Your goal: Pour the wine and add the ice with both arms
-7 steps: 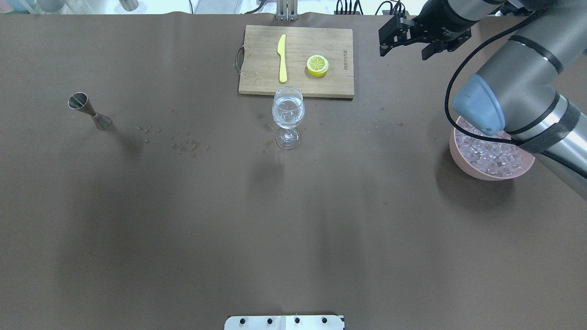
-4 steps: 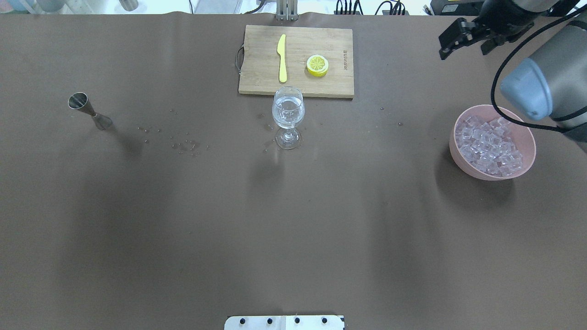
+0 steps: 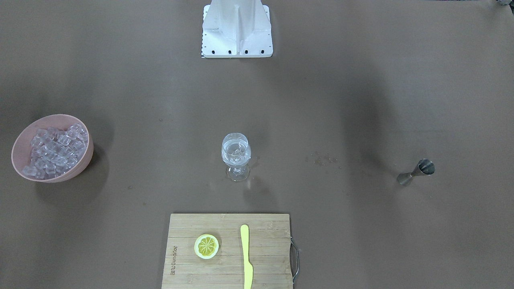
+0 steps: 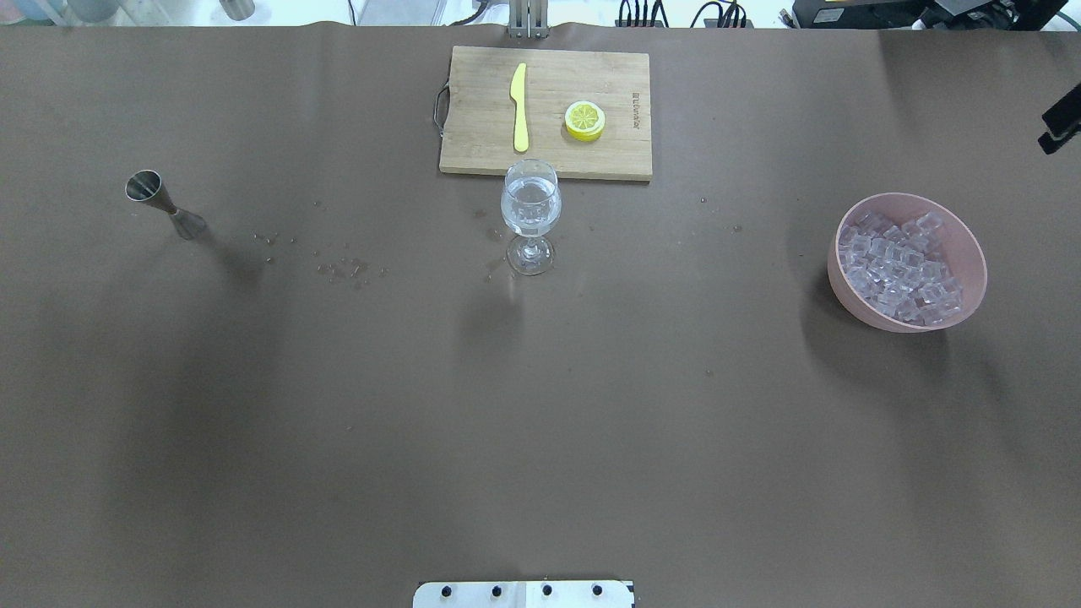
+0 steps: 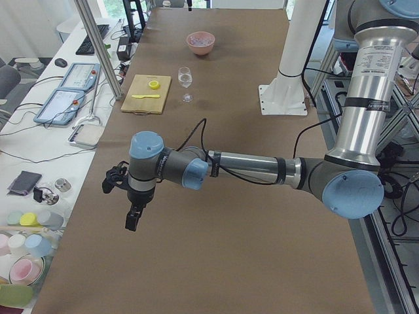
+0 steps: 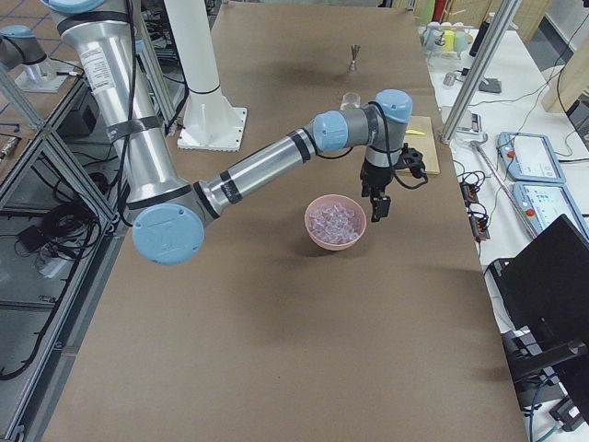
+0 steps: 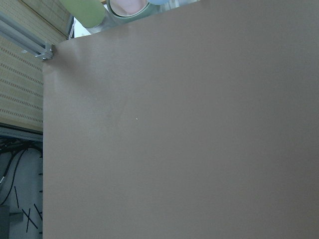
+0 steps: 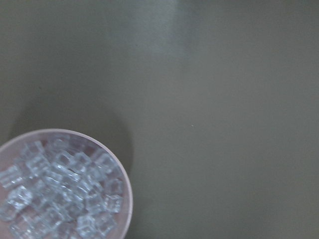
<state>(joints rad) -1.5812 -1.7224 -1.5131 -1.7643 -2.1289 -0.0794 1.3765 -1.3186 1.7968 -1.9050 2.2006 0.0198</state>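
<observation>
The wine glass (image 4: pixel 530 207) stands mid-table in front of the cutting board and holds clear wine (image 3: pixel 236 154). The ice (image 4: pixel 899 266) is heaped in a pink bowl (image 4: pixel 971 253) at the table's right; it also shows in the right wrist view (image 8: pixel 60 189). My right gripper (image 6: pixel 378 212) hangs above the table just beside the bowl; only a black sliver of it (image 4: pixel 1060 128) shows at the overhead view's right edge, but it is open. My left gripper (image 5: pixel 131 222) hovers over bare table far to the left; it is open.
A steel jigger (image 4: pixel 165 203) stands at the left, with droplets (image 4: pixel 342 266) between it and the glass. A wooden cutting board (image 4: pixel 473 143) at the back carries a yellow knife (image 4: pixel 520 105) and a lemon slice (image 4: pixel 584 120). The white pedestal (image 3: pixel 237 28) stands at the robot's side.
My right arm has swung to the right, almost out of the overhead view, and uncovered the ice bowl. The glass, jigger and board have not moved.
</observation>
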